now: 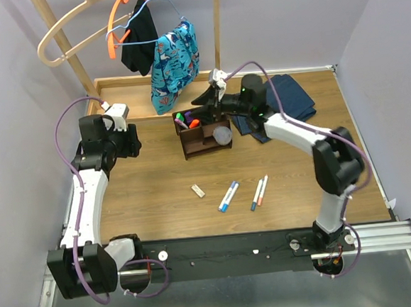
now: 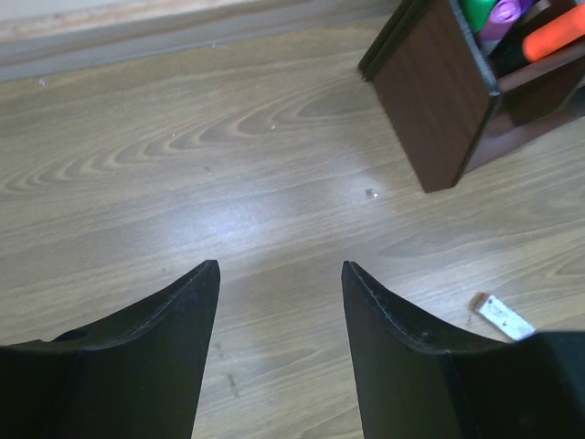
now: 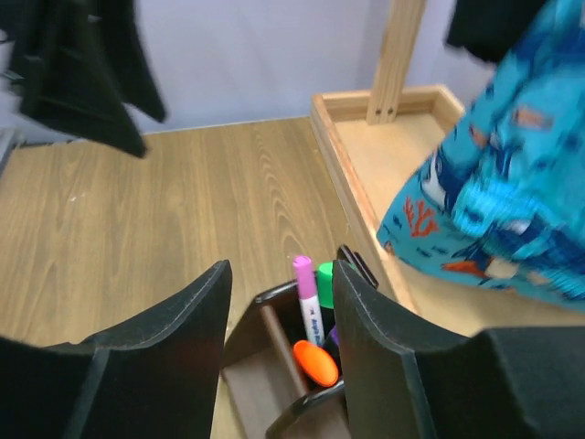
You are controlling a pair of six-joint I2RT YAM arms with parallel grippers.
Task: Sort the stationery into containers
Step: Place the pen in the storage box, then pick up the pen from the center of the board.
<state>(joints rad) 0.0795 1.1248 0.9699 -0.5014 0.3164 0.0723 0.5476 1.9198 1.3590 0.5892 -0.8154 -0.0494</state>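
Observation:
The dark brown organiser (image 1: 203, 141) stands mid-table and holds green, purple and orange markers (image 1: 186, 119); a clear round tub (image 1: 222, 134) sits at its right end. My right gripper (image 1: 211, 102) hovers open just above it. In the right wrist view its jaws (image 3: 279, 274) frame the organiser (image 3: 265, 366), where a thin pink-capped pen (image 3: 305, 297), a green marker (image 3: 324, 272) and an orange marker (image 3: 315, 363) stand. My left gripper (image 1: 130, 139) is open and empty (image 2: 279, 270), left of the organiser (image 2: 439, 101). A white eraser (image 1: 198, 191) and four thin pens (image 1: 229, 196) lie on the table in front.
The large pale wooden tray (image 1: 126, 96) with tall posts, hangers and hanging clothes runs along the back. Folded blue jeans (image 1: 290, 97) lie right of the organiser, under the right arm. The eraser shows in the left wrist view (image 2: 501, 315).

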